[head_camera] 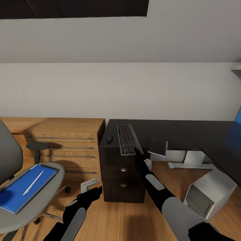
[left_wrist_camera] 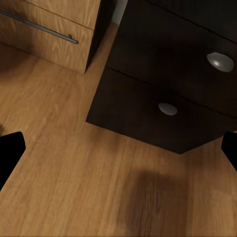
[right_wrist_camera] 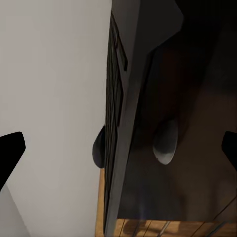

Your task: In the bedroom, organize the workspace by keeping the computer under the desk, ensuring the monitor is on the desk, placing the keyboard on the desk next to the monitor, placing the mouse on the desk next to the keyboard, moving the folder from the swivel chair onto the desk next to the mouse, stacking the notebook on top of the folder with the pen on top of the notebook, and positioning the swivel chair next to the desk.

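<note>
I see the keyboard lying at the left end of the desk, its near edge over the drawer unit, the mouse just beside it. My right gripper is at the keyboard's near right corner, jaws spread. My left gripper hangs low over the floor, jaws spread. The folder lies on the swivel chair, the pen on it.

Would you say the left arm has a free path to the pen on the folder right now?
Probably yes. The left tool hangs open and low beside the chair, and the pen lies uncovered on the folder; only the seat edge lies between.
</note>
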